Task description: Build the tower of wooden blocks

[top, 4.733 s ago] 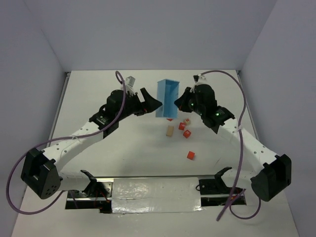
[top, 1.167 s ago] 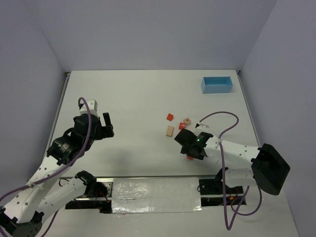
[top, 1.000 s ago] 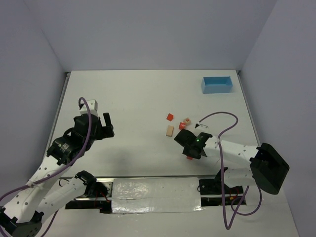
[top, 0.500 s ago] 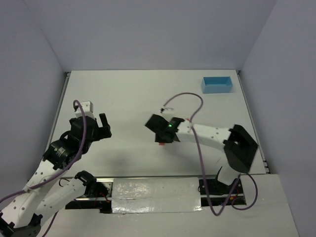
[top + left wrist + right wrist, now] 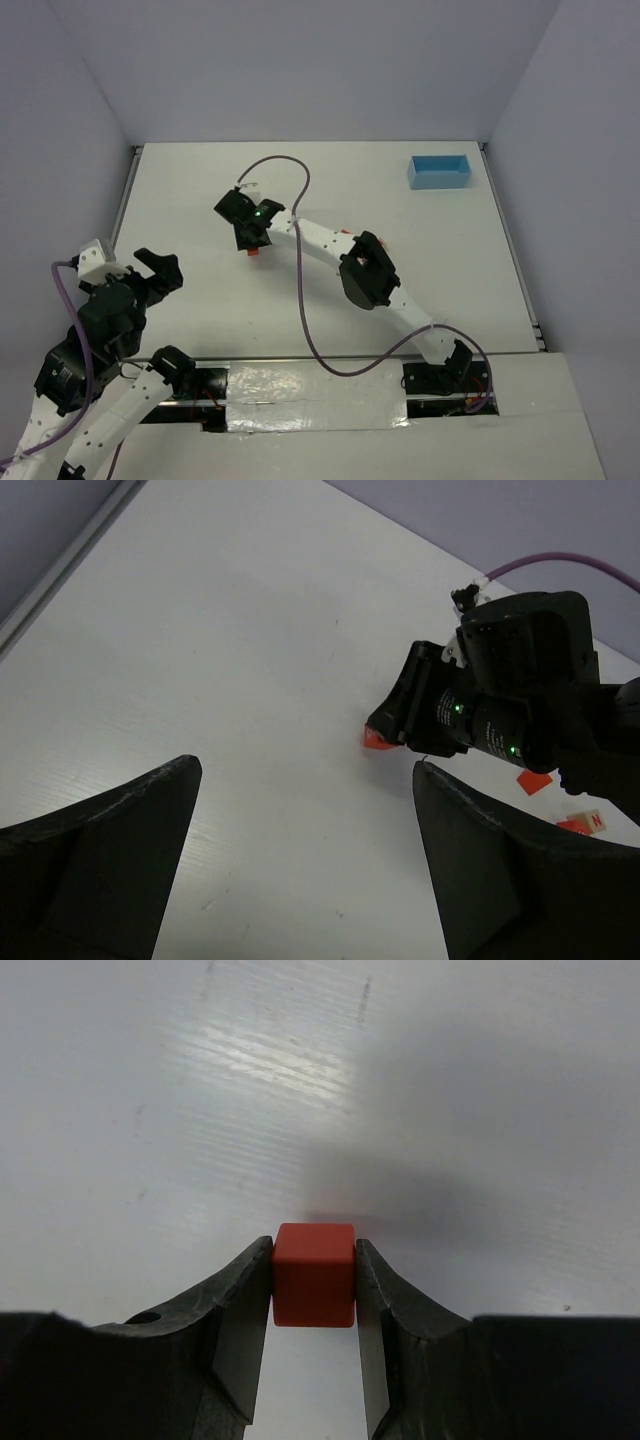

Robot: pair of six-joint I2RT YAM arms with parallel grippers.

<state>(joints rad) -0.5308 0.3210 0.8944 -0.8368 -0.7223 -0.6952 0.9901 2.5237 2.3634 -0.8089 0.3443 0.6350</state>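
One small red-orange wooden cube [image 5: 314, 1278] is all I have in hand. My right pincer [image 5: 314, 1255] is closed to the cube's width, its two fingers [image 5: 235, 1305] flat against opposite faces, and the right arm [image 5: 320, 240] is stretched across to the left-centre of the white counter [image 5: 200, 180]. My left pincer [image 5: 305, 770] hangs wide open with nothing in it, near the left edge and well apart from the cube. No wood block tower stands anywhere yet, so I take this cube to be its base. I cannot tell whether its underside touches the counter or hovers just above. To place it well I would ease down until it sits flat and part the fingers only slightly so neither drags it. I would then lift straight up before swinging away, since a square, level base should make later cubes easier to seat. Counting: one cube held, and three more blocks in the left wrist view, just below the arm, two red pieces [image 5: 534, 781] and one pale block with a red letter [image 5: 580, 823]. From above the arm covers most of that group, so there may be more. One light blue rectangular tray [image 5: 440, 171] sits at the far right.
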